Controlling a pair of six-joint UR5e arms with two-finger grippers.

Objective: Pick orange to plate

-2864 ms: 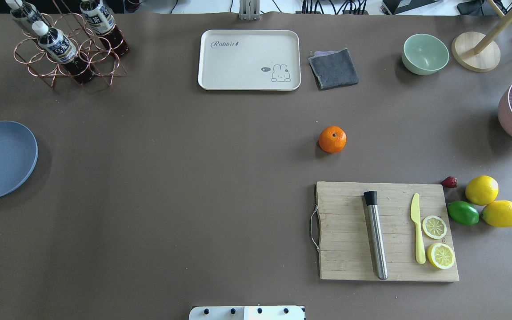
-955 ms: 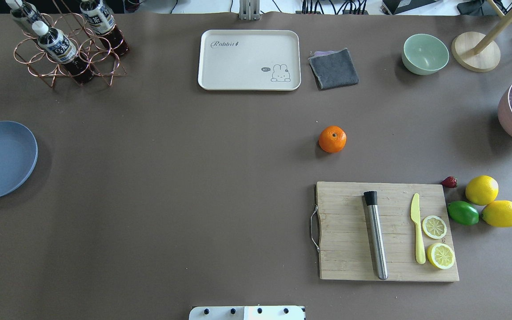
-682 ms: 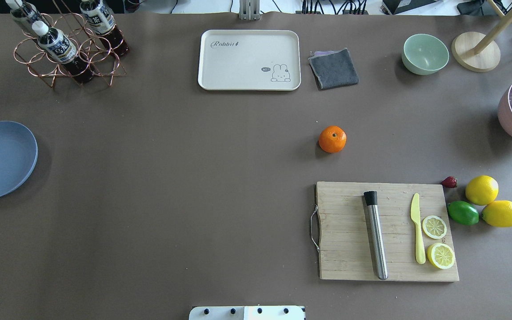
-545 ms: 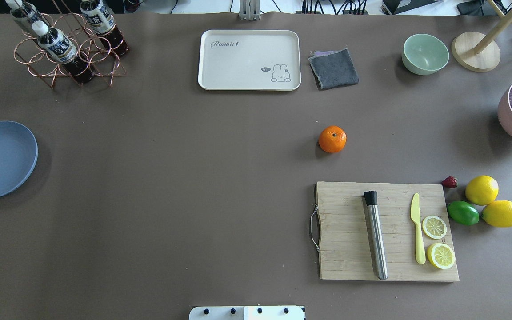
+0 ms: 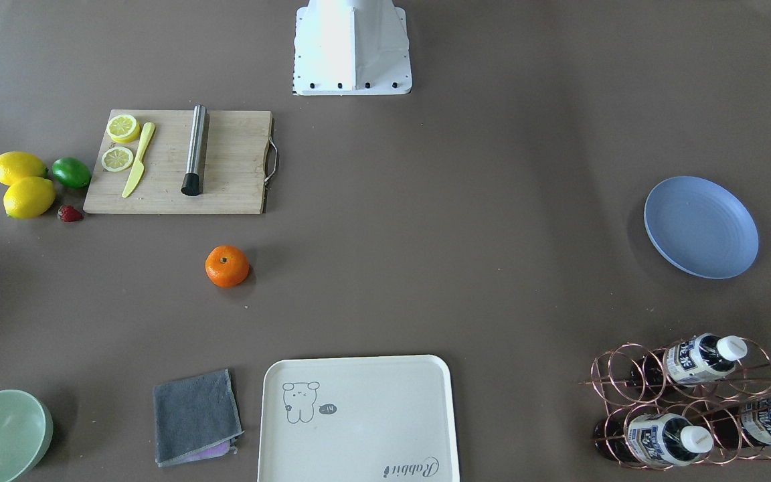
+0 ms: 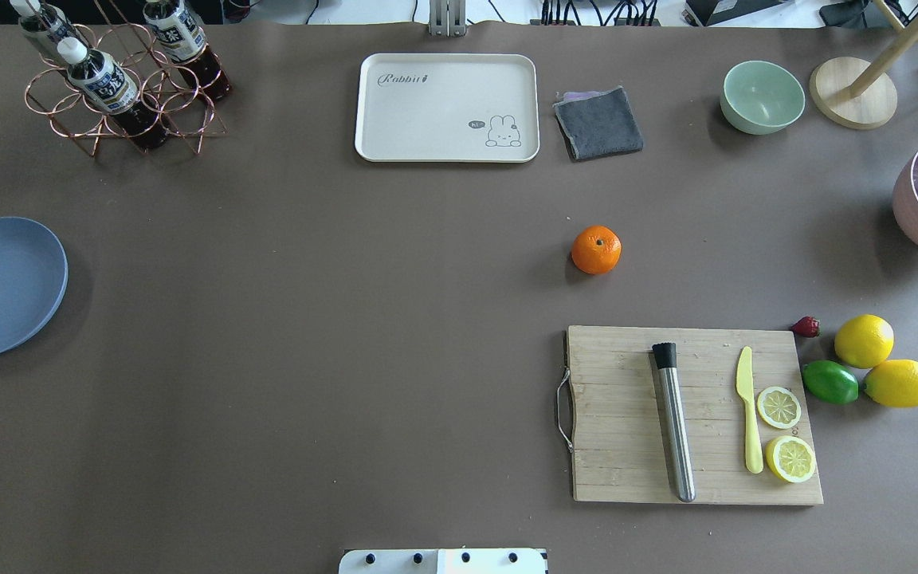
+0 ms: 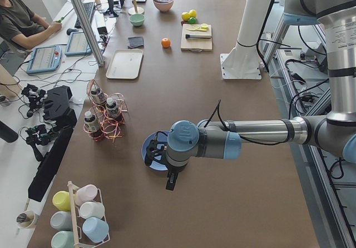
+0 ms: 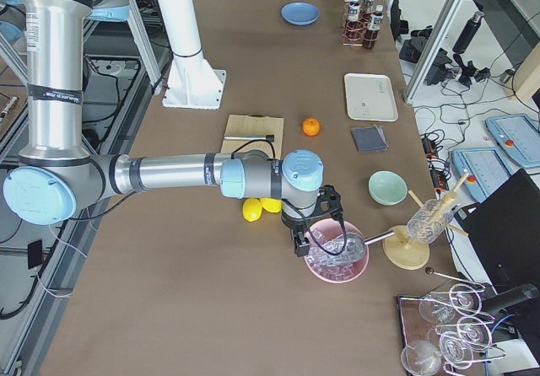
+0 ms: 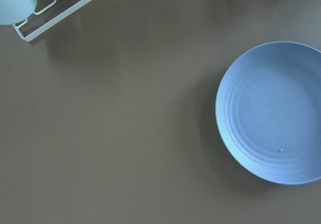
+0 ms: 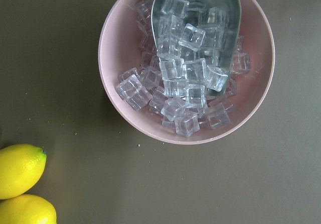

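The orange (image 6: pixel 596 249) sits alone on the brown table right of centre, just beyond the cutting board; it also shows in the front view (image 5: pixel 227 266). The blue plate (image 6: pixel 1 287) lies empty at the table's far left edge, and it fills the right of the left wrist view (image 9: pixel 276 113). My left gripper (image 7: pixel 171 181) hangs beside the plate, open and empty. My right gripper (image 8: pixel 297 245) hovers over the pink ice bowl, far from the orange, and it is open and empty too.
A wooden cutting board (image 6: pixel 626 414) carries a steel muddler, a yellow knife and lemon slices. Two lemons (image 6: pixel 864 340), a lime and a strawberry lie to its right. A pink bowl of ice (image 10: pixel 120 38), a green bowl (image 6: pixel 762 96), a grey cloth, a cream tray (image 6: pixel 447 108) and a bottle rack (image 6: pixel 120 88) line the far edge.
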